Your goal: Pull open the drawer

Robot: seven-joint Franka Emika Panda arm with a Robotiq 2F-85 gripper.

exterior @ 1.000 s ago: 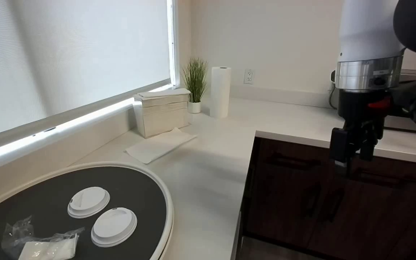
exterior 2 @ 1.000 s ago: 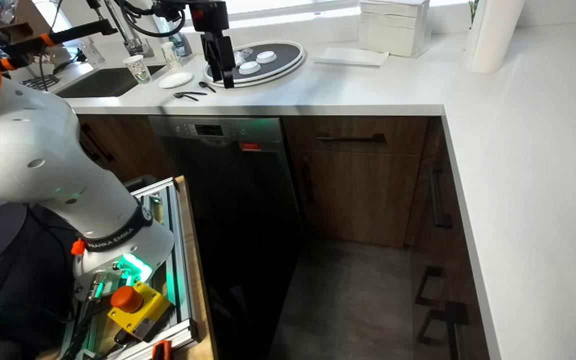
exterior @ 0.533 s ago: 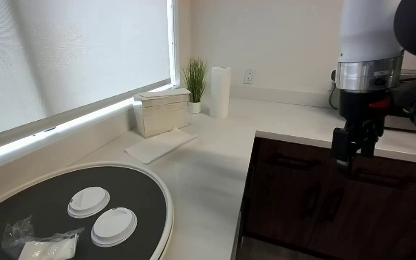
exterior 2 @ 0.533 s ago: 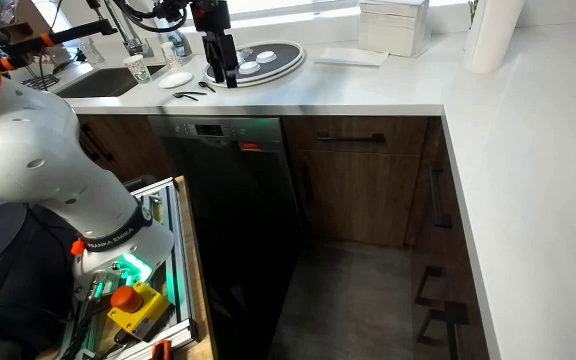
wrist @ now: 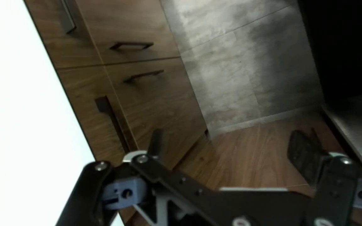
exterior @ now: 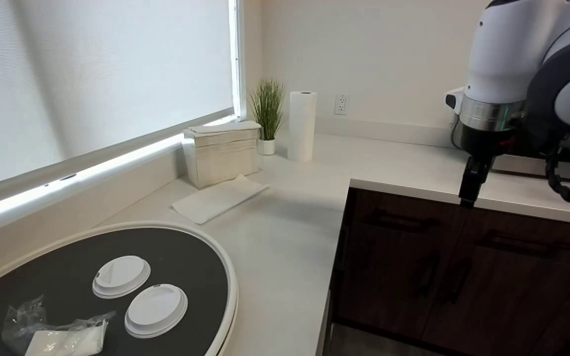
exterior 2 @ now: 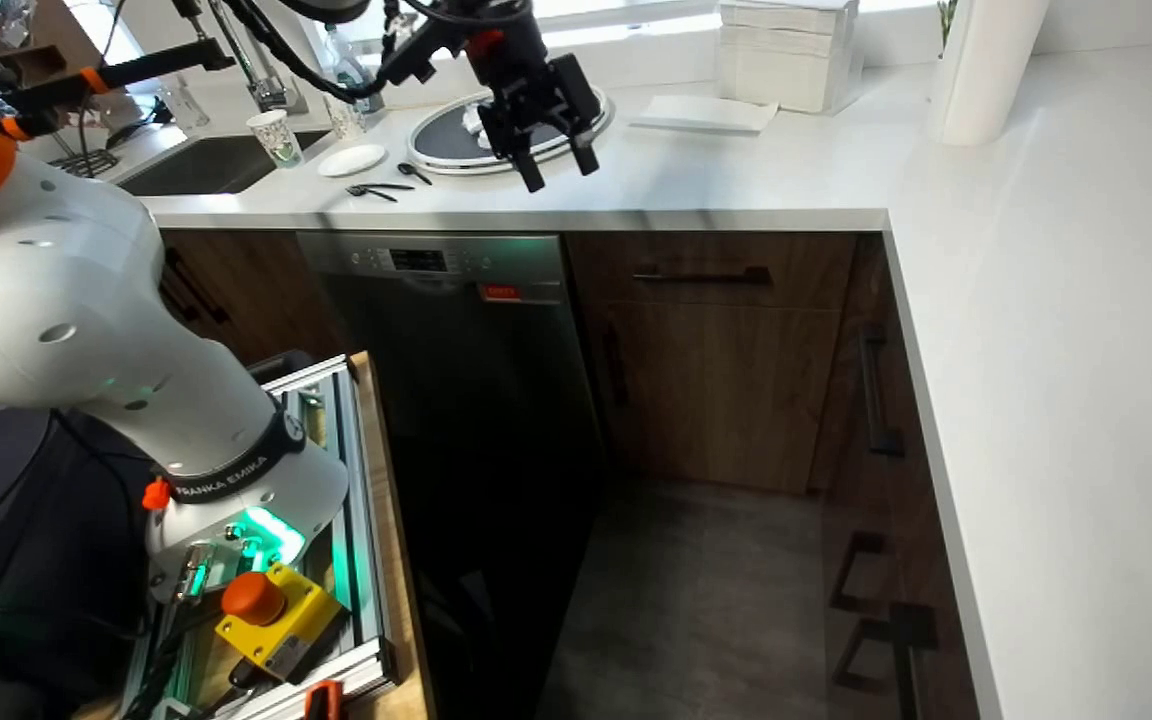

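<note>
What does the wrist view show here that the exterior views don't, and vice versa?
Only the wrist view shows silver screws and blue-grey links on the gripper.

Only the exterior views show the folded paper stack and paper towel roll; in an exterior view, also a sink and yellow box with a red button.

Shared: the gripper, white countertop, and closed brown drawer fronts with dark handles.

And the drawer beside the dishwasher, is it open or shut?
Shut: in an exterior view, the drawer sits flush with the cabinet door below it.
</note>
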